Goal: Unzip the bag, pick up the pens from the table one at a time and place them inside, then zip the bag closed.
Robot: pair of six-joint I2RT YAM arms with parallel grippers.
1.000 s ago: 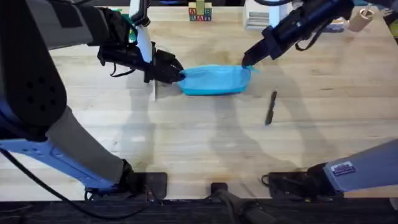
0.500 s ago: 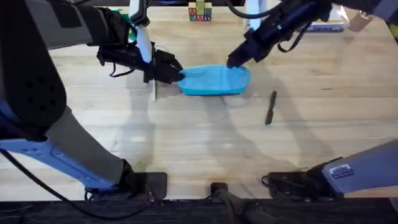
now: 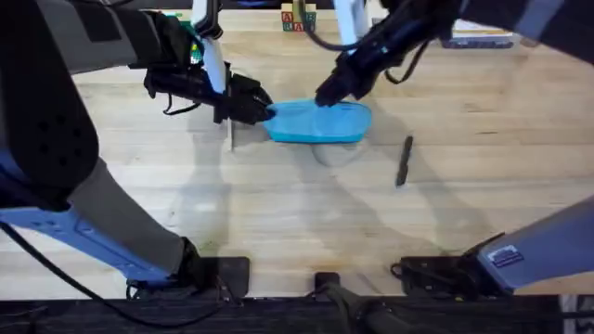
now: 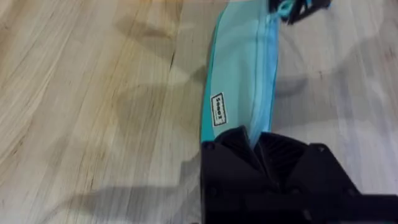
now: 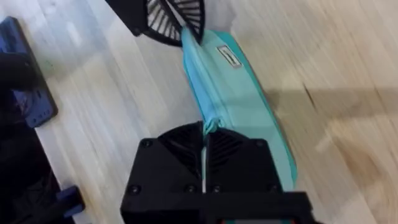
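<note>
Nearest: bare light plank-grained wooden table (image 3: 278, 223). Right of centre, one thin dark stick pen (image 3: 405, 160), lying free with open wood around it. Mid-table: small light-blue soft fabric pouch bag (image 3: 320, 122), held upright. Left gripper (image 3: 266, 111), black fingers pressed together on the pouch's left end. Right gripper (image 3: 325, 93), fingers pinched together on the zipper pull around mid-length; the arm hides the pouch's upper edge. Far edge: lettered toy blocks (image 3: 298, 17), partly cut off.
</note>
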